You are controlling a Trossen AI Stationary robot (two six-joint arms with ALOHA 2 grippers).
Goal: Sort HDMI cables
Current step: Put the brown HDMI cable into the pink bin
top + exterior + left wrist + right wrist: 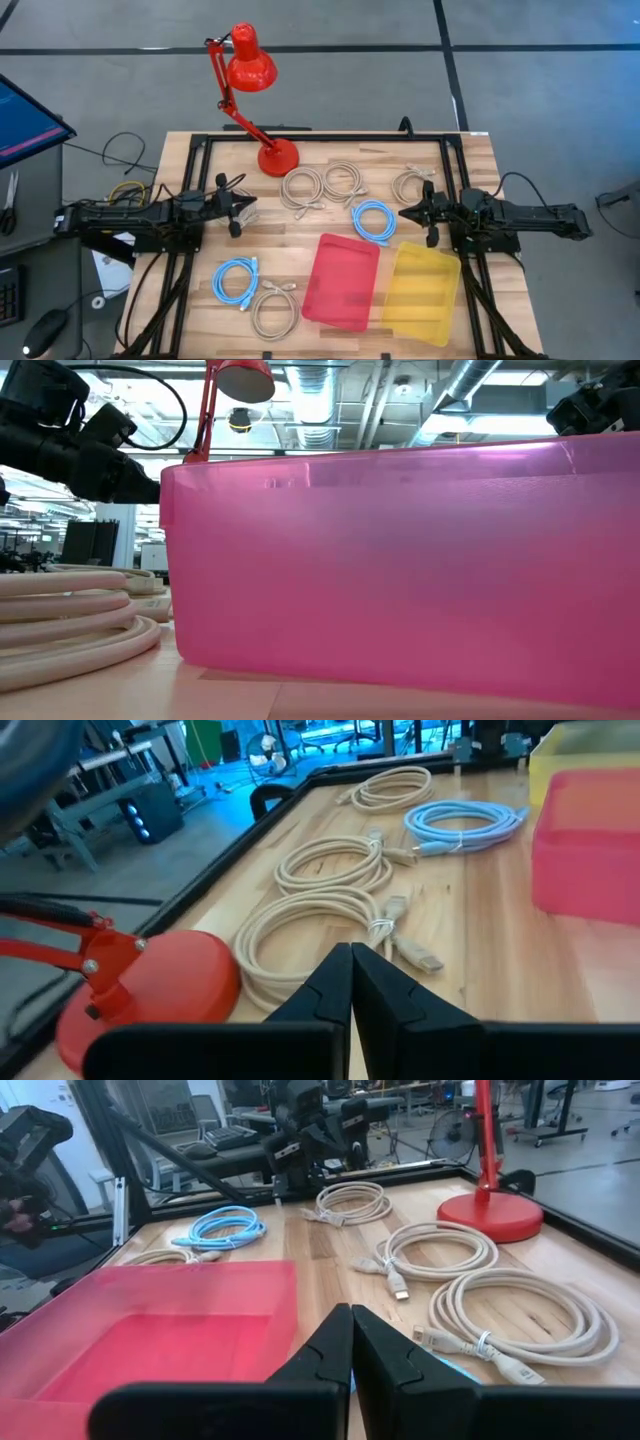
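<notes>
Five beige cable coils lie flat on the wooden table: three in a row toward the far edge (302, 187), (345, 180) one under my left gripper, and one by the near edge (272, 308). One blue coil (373, 220) lies mid-table and another (236, 280) near-left. My left gripper (245, 210) (352, 952) hovers shut, left of the beige row. My right gripper (405, 212) (350, 1315) hovers shut, just right of the mid-table blue coil. Neither touches a cable.
A pink bin (342, 280) and a yellow bin (420, 292) stand side by side at the near edge, right of centre. A red desk lamp stands with its base (278, 157) at the far edge. A black frame (190, 150) borders the table.
</notes>
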